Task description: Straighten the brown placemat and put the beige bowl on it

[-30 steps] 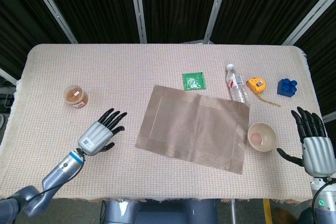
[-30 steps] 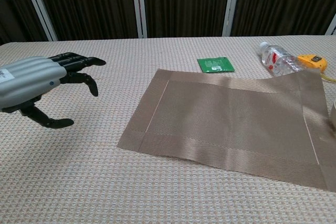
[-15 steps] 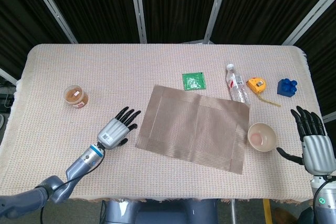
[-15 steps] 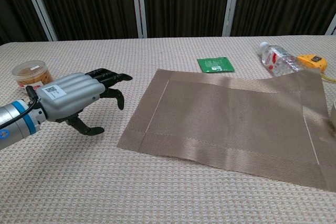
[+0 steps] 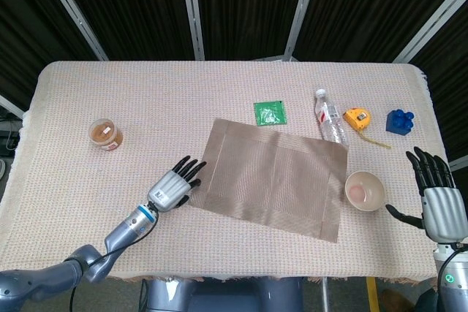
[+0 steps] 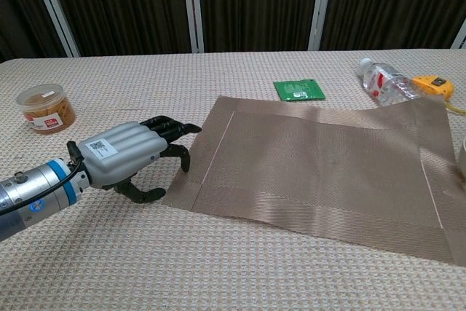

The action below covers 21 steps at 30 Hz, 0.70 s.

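Note:
The brown placemat [image 5: 270, 176] [image 6: 320, 158] lies askew in the middle of the table, its right side lower in the head view. My left hand [image 5: 175, 187] [image 6: 135, 156] is open at the mat's near left corner, its fingertips [image 6: 183, 130] reaching the mat's left edge. The beige bowl [image 5: 364, 190] stands upright on the cloth just right of the mat. My right hand [image 5: 437, 199] hovers open to the right of the bowl, apart from it; the chest view does not show it.
A green packet [image 5: 270, 113] [image 6: 299, 89] lies behind the mat. A plastic bottle [image 5: 330, 125] [image 6: 384, 82] touches the mat's far right corner, with a yellow tape measure [image 5: 357, 118] and a blue block [image 5: 399, 121] beyond. A small lidded jar [image 5: 105, 134] [image 6: 46, 107] stands at the left.
My left hand has moved right and slightly toward the table's near edge, from beside the jar's area up to the mat's left edge. The right hand and the bowl have hardly moved.

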{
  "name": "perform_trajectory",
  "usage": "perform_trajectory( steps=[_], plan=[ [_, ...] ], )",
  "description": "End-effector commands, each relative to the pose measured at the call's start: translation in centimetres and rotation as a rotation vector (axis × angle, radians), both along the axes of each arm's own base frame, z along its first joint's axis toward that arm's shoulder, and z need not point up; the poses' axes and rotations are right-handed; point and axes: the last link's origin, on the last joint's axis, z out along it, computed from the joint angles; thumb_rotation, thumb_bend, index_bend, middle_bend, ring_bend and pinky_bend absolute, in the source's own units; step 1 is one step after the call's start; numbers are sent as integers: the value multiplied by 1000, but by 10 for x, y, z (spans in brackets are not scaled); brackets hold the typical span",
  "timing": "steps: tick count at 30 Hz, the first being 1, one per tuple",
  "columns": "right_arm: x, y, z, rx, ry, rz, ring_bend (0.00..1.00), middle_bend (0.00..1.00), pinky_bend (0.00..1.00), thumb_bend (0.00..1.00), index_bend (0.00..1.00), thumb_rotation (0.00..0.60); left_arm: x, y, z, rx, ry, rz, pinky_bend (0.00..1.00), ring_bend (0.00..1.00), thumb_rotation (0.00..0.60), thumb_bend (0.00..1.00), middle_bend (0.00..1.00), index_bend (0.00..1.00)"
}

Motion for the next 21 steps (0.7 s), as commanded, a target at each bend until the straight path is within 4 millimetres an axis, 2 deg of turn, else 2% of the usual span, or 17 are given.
perform_trajectory(
  steps=[1,10,17,21],
  plan=[
    [1,1,1,-4,-4,7,0,0,0,0,0,600,2,-2,-4,-4,-6,1,0,0,600,268,0,358],
    [4,4,1,10,-16,25,0,0,0,0,0,600,6,-6,-10,-10,4,-5,0,0,600,288,0,370],
    [6,6,3,5,-24,39,0,0,0,0,0,600,12,-8,-13,-17,2,-10,0,0,600,431,0,442],
    [8,7,4,5,-29,46,0,0,0,0,0,600,14,-9,-16,-23,0,-6,0,0,600,447,0,484]
  ],
)
